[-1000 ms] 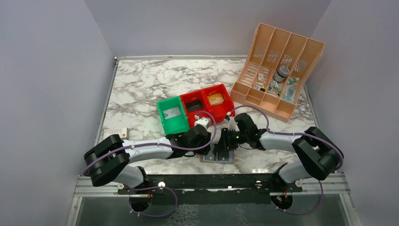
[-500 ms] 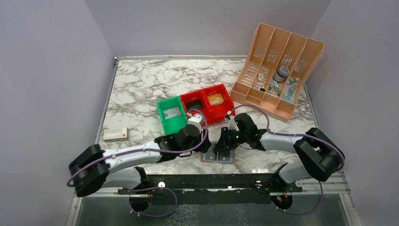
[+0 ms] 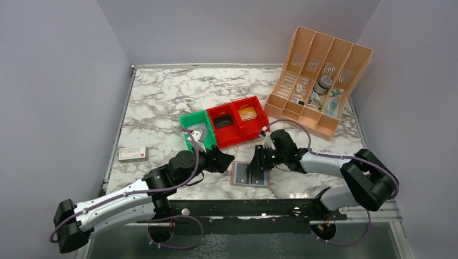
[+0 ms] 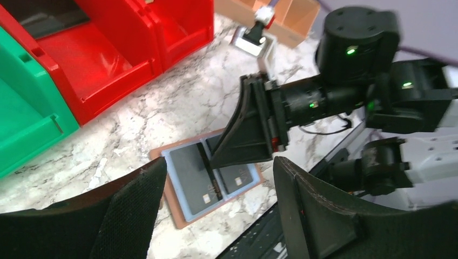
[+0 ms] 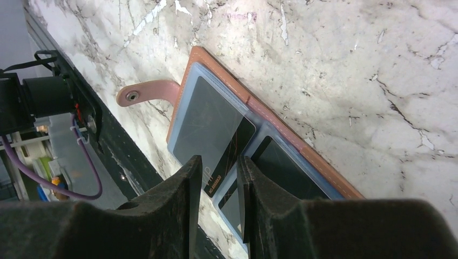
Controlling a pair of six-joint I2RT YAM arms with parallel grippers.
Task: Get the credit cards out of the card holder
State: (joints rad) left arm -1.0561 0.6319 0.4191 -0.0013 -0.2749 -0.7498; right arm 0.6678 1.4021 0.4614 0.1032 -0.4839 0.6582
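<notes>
The card holder (image 3: 240, 176) lies open and flat on the marble near the front edge, brownish-pink with two pale blue-grey pockets (image 4: 175, 202). A dark credit card (image 4: 193, 174) sits in each pocket; the left one (image 5: 208, 121) has its dark corner out past the clear panel, and the other (image 5: 286, 168) lies beside it. My right gripper (image 5: 220, 159) stands tip-down on the holder's middle (image 3: 257, 166), jaws a narrow gap apart with nothing between them. My left gripper (image 4: 219, 160) hangs open and wide just left of the holder (image 3: 224, 160), holding nothing.
A green bin (image 3: 193, 141) and two joined red bins (image 3: 237, 128) stand just behind the holder; a yellow-gold card (image 3: 248, 114) lies in the right red one. A peach slotted organizer (image 3: 318, 81) is at the back right, a small box (image 3: 132, 154) at the left edge. The holder's strap (image 5: 143, 93) points left.
My left arm has lifted up, away from the holder, and its jaws have spread wider. The right gripper has stayed on the holder.
</notes>
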